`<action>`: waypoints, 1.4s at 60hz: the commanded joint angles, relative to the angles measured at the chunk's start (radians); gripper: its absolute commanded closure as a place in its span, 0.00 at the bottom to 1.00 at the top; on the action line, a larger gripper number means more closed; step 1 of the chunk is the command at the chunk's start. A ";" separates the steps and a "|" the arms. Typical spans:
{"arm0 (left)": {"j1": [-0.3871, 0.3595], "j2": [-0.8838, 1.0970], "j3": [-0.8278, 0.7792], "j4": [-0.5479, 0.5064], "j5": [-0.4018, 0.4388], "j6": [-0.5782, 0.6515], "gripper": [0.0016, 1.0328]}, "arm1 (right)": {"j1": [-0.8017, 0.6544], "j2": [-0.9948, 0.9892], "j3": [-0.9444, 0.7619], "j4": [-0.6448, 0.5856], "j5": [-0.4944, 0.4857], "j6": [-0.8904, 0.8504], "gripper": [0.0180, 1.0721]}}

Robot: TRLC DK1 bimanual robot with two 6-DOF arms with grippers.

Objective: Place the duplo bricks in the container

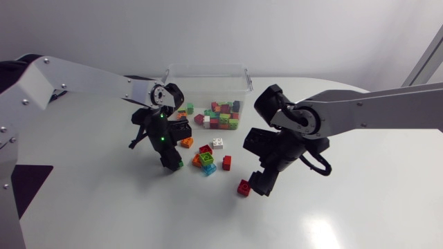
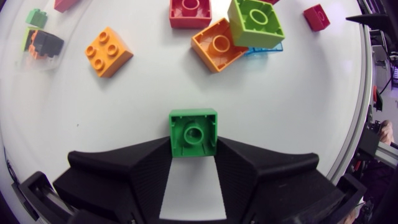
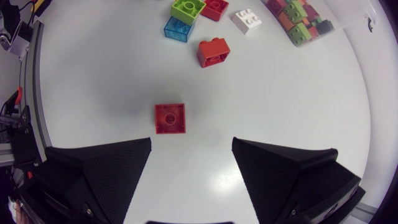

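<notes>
**Left has a green brick, right lines up on a red one**

My left gripper (image 2: 194, 152) is closed on a green brick (image 2: 193, 132). Both fingertips press its side walls and its hollow underside faces the wrist camera, so it is pinched across its width near the tips. I read that as a shallow hold: enough to carry, but it could twist if I swing fast. From overhead the brick is low over the table, well short of the bin (image 1: 243, 86), which stands at the back with many bricks already inside.

My right gripper (image 3: 191, 146) is spread wide with nothing in it. A red brick (image 3: 170, 118) lies hollow side up on the table just ahead of the fingertips, off-centre toward one finger. The wide opening gives room to straddle it, but I would shift sideways before descending so that neither finger lands on top.

Between the arms is the loose pile (image 1: 206, 160), a lime brick stacked over orange and blue ones. An orange brick (image 2: 109, 51), a white brick (image 3: 247, 20) and another red one lie singly nearby.

My judgement is that the job is past halfway, with a handful left on the table. Both arms work near the same patch, so I would lift the left clear toward the bin first.
</notes>
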 commanded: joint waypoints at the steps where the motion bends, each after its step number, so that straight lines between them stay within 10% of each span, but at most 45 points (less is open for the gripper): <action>1: 0.018 -0.082 0.033 -0.031 -0.001 0.008 0.62 | 0.021 0.053 0.027 0.005 -0.003 -0.005 0.11; 26: 0.070 -0.283 0.162 -0.087 0.051 -0.016 0.62 | 0.081 0.221 0.092 0.021 0.038 -0.008 0.20; 46: 0.128 -0.244 0.343 -0.019 0.159 -0.140 0.61 | 0.074 0.242 0.110 0.025 0.029 -0.028 0.71; 84: 0.150 0.073 0.642 0.234 0.205 -0.438 0.55 | -0.008 0.052 0.294 -0.101 -0.016 -0.015 0.71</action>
